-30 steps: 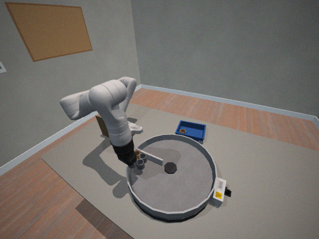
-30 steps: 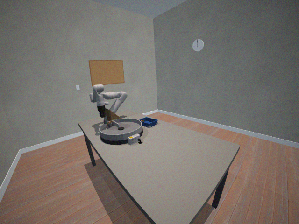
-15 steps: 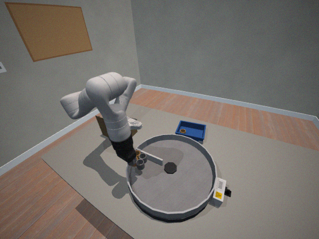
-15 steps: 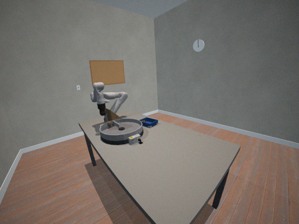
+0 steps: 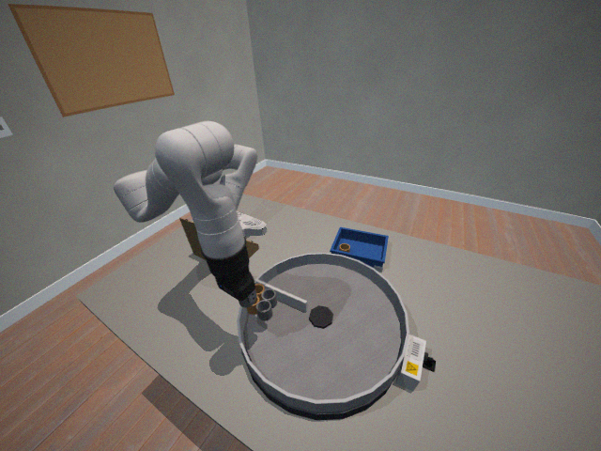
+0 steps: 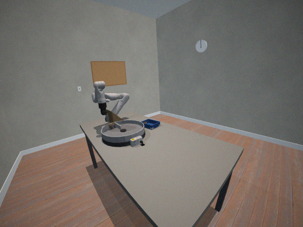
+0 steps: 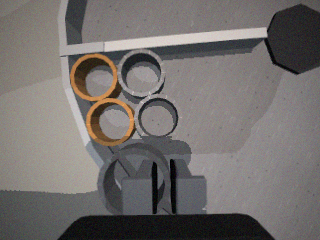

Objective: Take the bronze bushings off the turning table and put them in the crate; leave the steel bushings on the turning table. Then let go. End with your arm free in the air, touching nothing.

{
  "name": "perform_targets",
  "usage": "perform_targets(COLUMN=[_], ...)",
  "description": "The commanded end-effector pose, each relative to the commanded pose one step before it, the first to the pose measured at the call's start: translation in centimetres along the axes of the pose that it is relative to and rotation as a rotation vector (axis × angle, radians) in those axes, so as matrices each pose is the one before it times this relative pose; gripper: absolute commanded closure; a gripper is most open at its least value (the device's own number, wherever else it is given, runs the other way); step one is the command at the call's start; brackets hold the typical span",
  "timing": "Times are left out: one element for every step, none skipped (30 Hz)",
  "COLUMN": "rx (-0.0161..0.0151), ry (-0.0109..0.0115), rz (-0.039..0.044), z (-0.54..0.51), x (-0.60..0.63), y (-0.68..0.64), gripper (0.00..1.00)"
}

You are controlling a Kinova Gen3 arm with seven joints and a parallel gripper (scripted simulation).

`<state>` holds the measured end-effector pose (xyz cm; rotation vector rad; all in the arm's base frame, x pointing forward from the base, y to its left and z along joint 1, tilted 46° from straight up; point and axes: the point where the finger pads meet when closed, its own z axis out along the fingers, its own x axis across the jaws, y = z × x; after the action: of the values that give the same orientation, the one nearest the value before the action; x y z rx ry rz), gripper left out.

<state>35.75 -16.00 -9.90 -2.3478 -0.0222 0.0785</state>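
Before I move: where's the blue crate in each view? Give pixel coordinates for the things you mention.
Top: right of centre, just beyond the turning table's far rim, blue crate (image 5: 366,249) (image 6: 150,124).
Exterior: near picture centre, slightly below, right of the turning table (image 5: 359,359) (image 6: 114,138) (image 7: 210,100).
Wrist: not in it.
Shared landmark: the turning table's black hub (image 5: 320,317) (image 6: 123,130) (image 7: 296,39).

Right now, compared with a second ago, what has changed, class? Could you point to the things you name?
The arm (image 5: 196,146) (image 6: 99,91) and tool (image 5: 251,292) (image 6: 106,116) (image 7: 163,178) have moved upward. The tool looks shut on a grey ring (image 7: 105,185); when it gripped cannot be told. The turning table (image 5: 407,315) (image 6: 144,128) (image 7: 75,107) and blue crate (image 5: 366,248) (image 6: 155,126) stayed put.
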Motion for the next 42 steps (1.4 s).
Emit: perform_targets(rx=[-0.00191,0.00000,0.00000,0.00000,0.00000,0.00002,0.00003,0.00003,0.00003,0.00003,0.00000,0.00000,0.00000,0.00000,0.00000,0.00000,0.00000,0.00000,0.00000,0.00000,0.00000,0.00000,-0.00010,0.00003,0.00003,0.00003,0.00003,0.00000,0.00000,0.00000,0.00000,0.00000,0.00000,0.00000,0.00000,0.00000,0.00000,0.00000,0.00000,-0.00010,0.00002,0.00002], ry=[0.00029,0.00000,0.00000,0.00000,0.00000,0.00016,-0.00014,-0.00014,-0.00014,-0.00014,0.00000,0.00000,0.00000,0.00000,0.00000,0.00000,0.00000,0.00000,0.00000,0.00000,0.00000,0.00000,0.00005,-0.00001,-0.00001,-0.00001,-0.00001,0.00000,0.00000,0.00000,0.00000,0.00000,0.00000,0.00000,0.00000,0.00000,0.00000,0.00000,0.00000,0.00004,-0.00001,-0.00001], rz=[-0.04053,0.00000,0.00000,0.00000,0.00000,0.02422,-0.01560,-0.01560,-0.01560,-0.01560,0.00000,0.00000,0.00000,0.00000,0.00000,0.00000,0.00000,0.00000,0.00000,0.00000,0.00000,0.00000,0.06190,-0.01547,-0.01547,-0.01547,-0.01547,0.00000,0.00000,0.00000,0.00000,0.00000,0.00000,0.00000,0.00000,0.00000,0.00000,0.00000,0.00000,0.06189,-0.01547,-0.01547], z=[-0.099,0.000,0.000,0.000,0.000,0.000,0.003,0.003,0.003,0.003,0.000,0.000,0.000,0.000,0.000,0.000,0.000,0.000,0.000,0.000,0.000,0.000,0.007,-0.002,-0.002,-0.002,-0.002,0.000,0.000,0.000,0.000,0.000,0.000,0.000,0.000,0.000,0.000,0.000,0.000,0.007,-0.002,-0.002], x=[-0.039,0.000,0.000,0.000,0.000,0.052,-0.032,-0.032,-0.032,-0.032,0.000,0.000,0.000,0.000,0.000,0.000,0.000,0.000,0.000,0.000,0.000,0.000,0.145,-0.036,-0.036,-0.036,-0.036,0.000,0.000,0.000,0.000,0.000,0.000,0.000,0.000,0.000,0.000,0.000,0.000,0.146,-0.036,-0.036], y=[0.021,0.000,0.000,0.000,0.000,-0.015,0.009,0.008,0.008,0.007,0.000,0.000,0.000,0.000,0.000,0.000,0.000,0.000,0.000,0.000,0.000,0.000,-0.044,0.013,0.013,0.012,0.012,0.000,0.000,0.000,0.000,0.000,0.000,0.000,0.000,0.000,0.000,0.000,0.000,-0.045,0.013,0.013], gripper=[1.00,1.00,1.00,1.00,1.00,1.00,1.00,1.00,1.00,1.00,1.00,1.00,1.00,1.00,1.00,1.00,1.00,1.00,1.00,1.00,1.00,1.00,1.00,1.00,1.00,1.00,1.00,1.00,1.00,1.00,1.00,1.00,1.00,1.00,1.00,1.00,1.00,1.00,1.00,1.00,1.00,1.00])
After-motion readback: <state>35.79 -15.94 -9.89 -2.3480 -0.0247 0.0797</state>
